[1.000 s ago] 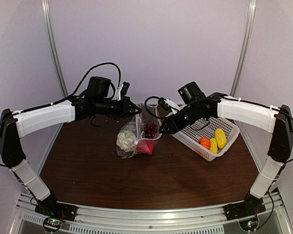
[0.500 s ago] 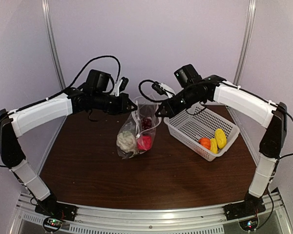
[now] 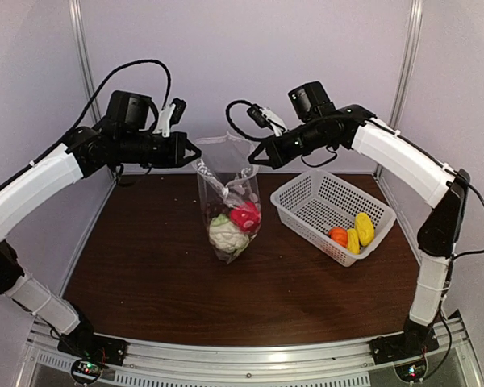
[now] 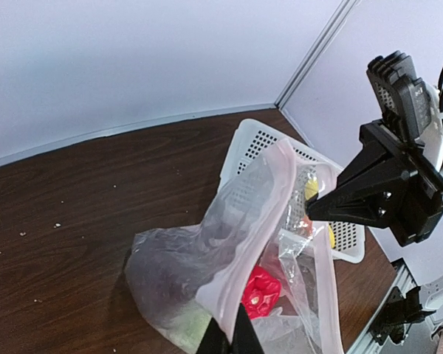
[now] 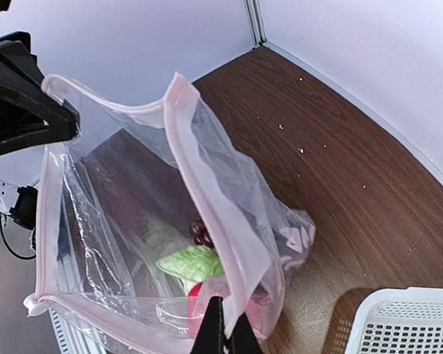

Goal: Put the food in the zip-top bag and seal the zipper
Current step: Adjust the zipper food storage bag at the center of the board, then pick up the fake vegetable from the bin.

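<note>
Since a second ago the zip-top bag (image 3: 226, 201) has gone from slumped on the table (image 3: 145, 274) to hanging upright between both arms. The right gripper (image 3: 254, 159) was part open beside the mouth then. Now it is pinched flat on the right mouth edge. The left gripper (image 3: 195, 151) is likewise clamped on the left edge, and both arms have risen. The load has dropped to the bottom: cauliflower (image 3: 226, 234) low, red pepper (image 3: 246, 216) just above it to the right. You can't tell from the top view whether the bag's bottom touches the table.

My read is that the bag is only half loaded. The orange piece (image 3: 337, 236) and two yellow pieces (image 3: 359, 232) sit in the near corner of the white mesh basket (image 3: 306, 228), right of the bag. With both grippers busy on the mouth, neither is free to fetch them, so watch for that.

What the top view misses:
- The right wrist camera looks down into the gaping mouth, with the pinkish zipper (image 5: 103, 107) unsealed all round.
- It also shows the grape bunch (image 5: 201, 236) tucked beside the cauliflower leaves, which you can't make out from above.
- The left wrist camera shows the opposite jaws biting the rim, with the basket behind the film.
</note>
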You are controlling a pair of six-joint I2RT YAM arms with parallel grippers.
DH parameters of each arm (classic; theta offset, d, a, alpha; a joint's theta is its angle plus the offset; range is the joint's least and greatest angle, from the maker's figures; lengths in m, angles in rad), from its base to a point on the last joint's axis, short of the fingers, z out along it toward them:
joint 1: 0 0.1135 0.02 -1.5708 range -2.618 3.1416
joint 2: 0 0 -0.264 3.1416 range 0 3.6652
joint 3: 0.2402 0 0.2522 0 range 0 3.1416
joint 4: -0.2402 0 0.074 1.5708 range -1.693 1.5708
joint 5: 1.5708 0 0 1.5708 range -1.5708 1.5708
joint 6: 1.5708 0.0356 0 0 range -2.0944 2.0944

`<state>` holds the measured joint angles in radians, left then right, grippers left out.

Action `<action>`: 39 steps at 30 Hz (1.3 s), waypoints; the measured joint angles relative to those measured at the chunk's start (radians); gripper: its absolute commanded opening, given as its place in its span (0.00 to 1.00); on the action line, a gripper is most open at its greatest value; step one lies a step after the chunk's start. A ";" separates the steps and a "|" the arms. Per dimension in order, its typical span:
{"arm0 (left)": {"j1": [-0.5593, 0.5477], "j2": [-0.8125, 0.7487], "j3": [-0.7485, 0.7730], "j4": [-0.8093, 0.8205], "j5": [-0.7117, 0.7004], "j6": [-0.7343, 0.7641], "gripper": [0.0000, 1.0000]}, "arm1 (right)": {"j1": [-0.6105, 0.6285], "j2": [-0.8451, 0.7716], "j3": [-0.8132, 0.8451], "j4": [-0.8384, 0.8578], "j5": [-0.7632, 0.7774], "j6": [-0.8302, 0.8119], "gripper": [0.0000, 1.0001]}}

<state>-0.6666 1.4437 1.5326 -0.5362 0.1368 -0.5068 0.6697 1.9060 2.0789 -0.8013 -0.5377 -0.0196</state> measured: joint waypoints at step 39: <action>0.005 0.169 -0.039 0.121 0.241 -0.069 0.00 | -0.397 -0.298 -0.657 -0.147 0.179 -0.251 0.69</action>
<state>-0.6617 1.6123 1.4937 -0.4152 0.3779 -0.5755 0.2726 1.6081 1.4223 -0.9485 -0.3588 -0.2710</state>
